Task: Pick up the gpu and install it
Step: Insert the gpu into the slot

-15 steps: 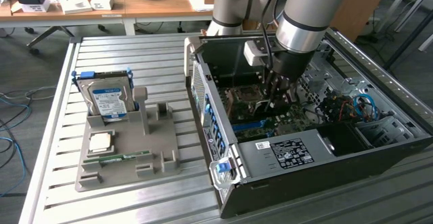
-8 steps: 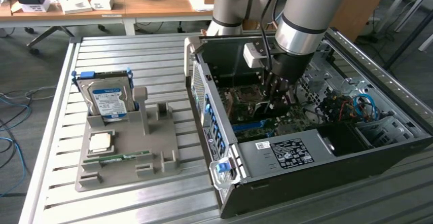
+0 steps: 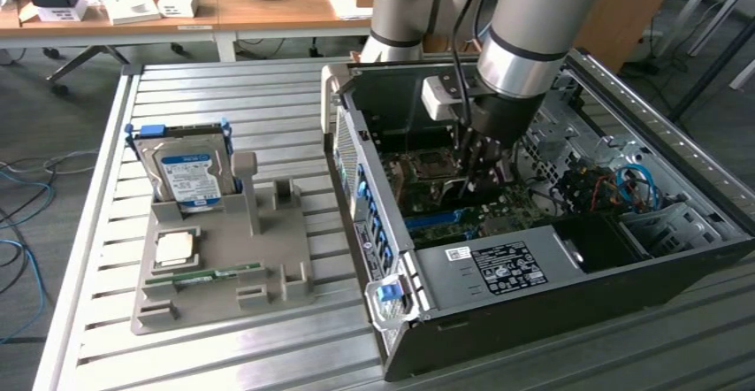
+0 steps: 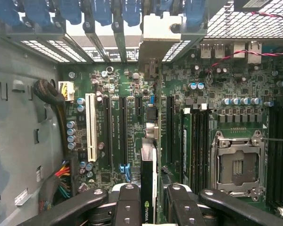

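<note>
My gripper [image 3: 483,163] is down inside the open computer case [image 3: 660,232], above the motherboard [image 4: 132,80]. In the wrist view the gripper [image 4: 150,202] is shut on the gpu [image 4: 149,162]. The gpu is a thin dark card seen edge-on, with a green logo near the fingers [image 4: 129,203]. Its silver metal bracket [image 4: 166,29] points at the case's rear slot openings. The card hangs over the black expansion slots [image 4: 124,127], in line with the gap between them. Whether its edge touches a slot is hidden.
On the grey holder [image 3: 278,289] at the exterior view's left stand a silver hard drive [image 3: 189,174], a processor chip [image 3: 175,248] and a green memory stick [image 3: 218,275]. Inside the case are the power supply [image 3: 507,265], an empty processor socket [image 4: 237,162], a white slot [image 4: 90,127] and cable bundles [image 4: 51,92].
</note>
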You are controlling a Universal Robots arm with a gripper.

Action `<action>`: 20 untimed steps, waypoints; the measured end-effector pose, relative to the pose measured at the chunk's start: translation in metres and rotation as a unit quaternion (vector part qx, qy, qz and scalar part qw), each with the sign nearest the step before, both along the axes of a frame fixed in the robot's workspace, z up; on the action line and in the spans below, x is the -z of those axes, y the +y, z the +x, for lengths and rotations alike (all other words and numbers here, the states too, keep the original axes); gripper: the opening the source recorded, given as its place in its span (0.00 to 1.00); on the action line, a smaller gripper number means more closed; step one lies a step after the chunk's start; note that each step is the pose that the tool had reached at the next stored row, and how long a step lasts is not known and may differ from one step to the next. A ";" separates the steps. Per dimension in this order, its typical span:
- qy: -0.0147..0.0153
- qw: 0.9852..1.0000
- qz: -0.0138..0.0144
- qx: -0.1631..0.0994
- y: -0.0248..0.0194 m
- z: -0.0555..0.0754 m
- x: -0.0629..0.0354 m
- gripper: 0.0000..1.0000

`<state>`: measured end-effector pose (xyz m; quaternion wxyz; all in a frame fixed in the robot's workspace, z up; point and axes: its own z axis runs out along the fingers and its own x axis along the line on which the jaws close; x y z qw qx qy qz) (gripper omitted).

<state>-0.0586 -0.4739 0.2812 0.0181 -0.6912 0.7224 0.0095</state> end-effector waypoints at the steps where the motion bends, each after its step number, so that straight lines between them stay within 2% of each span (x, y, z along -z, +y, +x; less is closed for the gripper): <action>1: 0.000 1.000 0.000 0.000 0.0000 0.000 0.0007 0.26; 20: 0.000 1.000 0.000 0.000 0.0002 -0.002 0.0053 0.26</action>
